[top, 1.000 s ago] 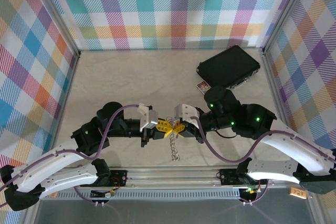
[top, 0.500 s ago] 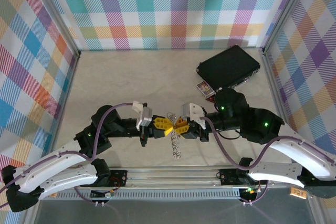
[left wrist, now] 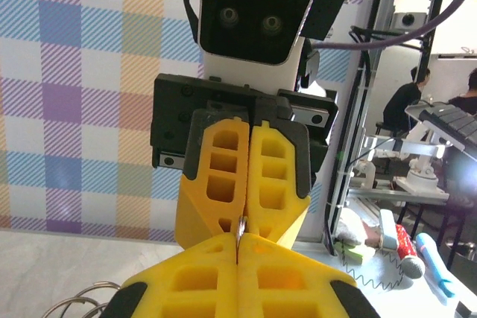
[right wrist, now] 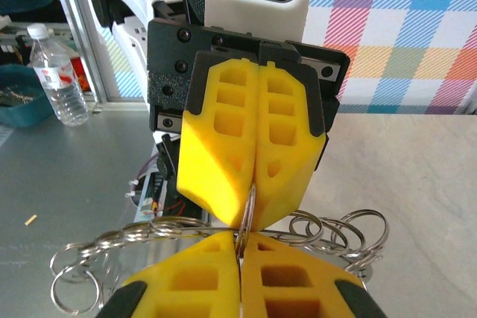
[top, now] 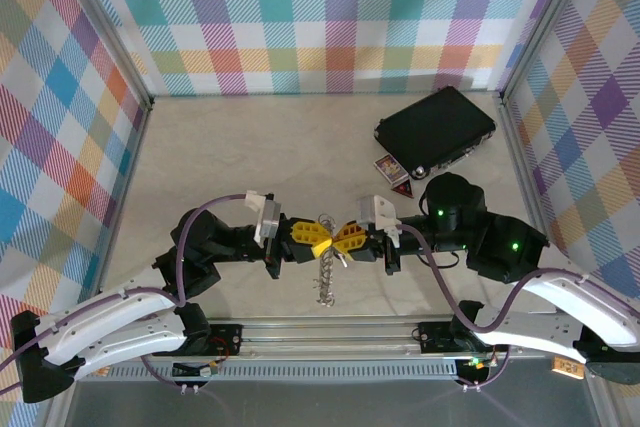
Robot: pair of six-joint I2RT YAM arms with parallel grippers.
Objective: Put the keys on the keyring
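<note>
Left gripper [top: 316, 239] and right gripper [top: 342, 238] meet tip to tip at centre frame, both clamped on 1 ring of the silvery metal link-chain keyring [top: 323, 282] — its strand dangles below. This looks like the threading step; next calls for spreading the ring's split — without dropping it.

The pale beige table [top: 250, 147] fills the middle of the top view, walled in by checked panels. At upper right a flat black case [top: 435, 127] lies on it at an angle. Just beside the case's lower left corner lies a small red-and-white card [top: 390, 169].
</note>
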